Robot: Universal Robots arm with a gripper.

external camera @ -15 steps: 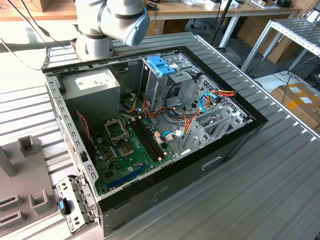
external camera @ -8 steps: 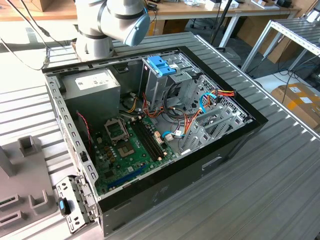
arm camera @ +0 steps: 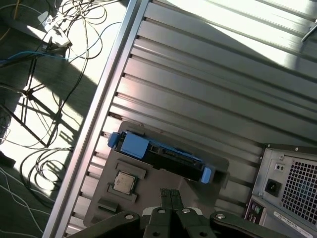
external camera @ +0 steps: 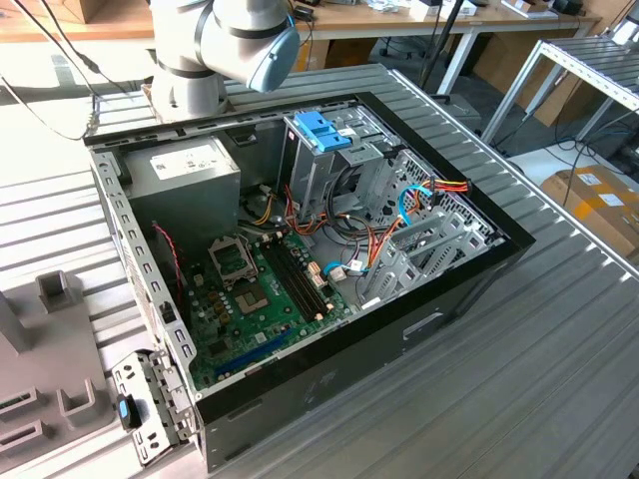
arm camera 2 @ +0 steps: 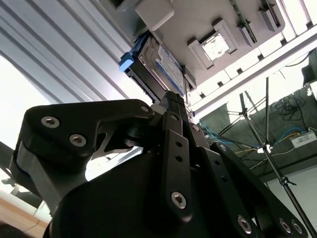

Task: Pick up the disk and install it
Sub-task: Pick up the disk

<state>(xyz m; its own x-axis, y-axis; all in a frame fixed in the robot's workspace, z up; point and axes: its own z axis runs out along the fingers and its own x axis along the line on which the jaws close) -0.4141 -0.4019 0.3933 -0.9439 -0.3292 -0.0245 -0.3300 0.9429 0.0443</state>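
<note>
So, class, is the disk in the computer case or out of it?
Out. In the first wrist view the disk stands on edge in a grey holder on the table, outside the case.

Open computer case on the ribbed table; a grey tray holds perhaps a processor.

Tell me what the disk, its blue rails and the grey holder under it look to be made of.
Disk: apparently a metal body, going by its dull silver-grey sheen, with a glossy, paper-like label.
Blue rails: likely moulded plastic, with a uniform matt colour and rounded edges.
Grey holder: probably plastic, since it is evenly grey and matt, though the look leaves this open.
</note>
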